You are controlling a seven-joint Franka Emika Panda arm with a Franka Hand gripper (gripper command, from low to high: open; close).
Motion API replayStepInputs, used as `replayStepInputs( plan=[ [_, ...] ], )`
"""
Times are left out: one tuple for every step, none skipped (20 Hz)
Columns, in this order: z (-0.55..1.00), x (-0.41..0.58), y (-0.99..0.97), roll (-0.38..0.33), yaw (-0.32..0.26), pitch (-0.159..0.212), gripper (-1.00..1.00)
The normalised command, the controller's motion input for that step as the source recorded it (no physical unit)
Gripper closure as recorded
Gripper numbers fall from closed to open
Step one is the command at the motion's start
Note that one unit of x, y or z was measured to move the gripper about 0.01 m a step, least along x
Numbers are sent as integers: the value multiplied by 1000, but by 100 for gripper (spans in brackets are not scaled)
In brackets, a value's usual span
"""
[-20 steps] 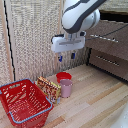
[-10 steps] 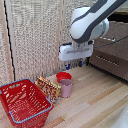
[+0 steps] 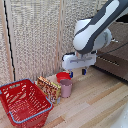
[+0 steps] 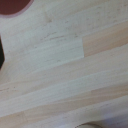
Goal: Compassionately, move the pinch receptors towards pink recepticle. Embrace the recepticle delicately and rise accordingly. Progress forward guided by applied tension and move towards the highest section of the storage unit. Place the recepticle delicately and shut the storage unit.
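The pink recepticle [image 3: 66,88] is a small pale pink cup standing upright on the wooden floor, just in front of a shallow red bowl [image 3: 62,76]. My gripper [image 3: 77,73] hangs above and to the exterior view's right of the cup, apart from it, its two short blue-tipped fingers [image 3: 83,71] pointing down and held apart with nothing between them. The storage unit [image 3: 114,59] is the dark brown dresser at the exterior view's right edge, partly hidden behind the arm. The wrist view shows bare floor boards and a pink rim [image 4: 15,6], the cup, at one corner.
A red wire-style basket [image 3: 24,102] stands at the exterior view's lower left. A patterned box [image 3: 48,88] leans between the basket and the cup. A slatted pale wall [image 3: 35,40] closes the back.
The arm has swung towards the exterior view's right and slightly lower, moving the gripper from above the bowl and cup to their right side. The cup and bowl have not moved.
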Motion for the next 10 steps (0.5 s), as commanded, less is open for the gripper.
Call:
replayStepInputs(
  plan=[
    [-237, 177, -26, 0, 21, 0, -100],
    [-231, 174, -29, 0, 24, 0, -100],
    [-226, 169, -34, 0, 24, 0, -100],
    [-229, 163, -46, 0, 22, 0, -100],
    [-246, 180, -40, 0, 22, 0, -100],
    [-254, 226, -29, 0, 27, 0, -100],
    [-214, 303, -26, 0, 32, 0, -100],
    [-209, 317, -20, 0, 33, -2, -100],
    [-209, 340, -31, 0, 39, -2, -100],
    [-203, 351, -31, 0, 46, 0, -100]
  ],
)
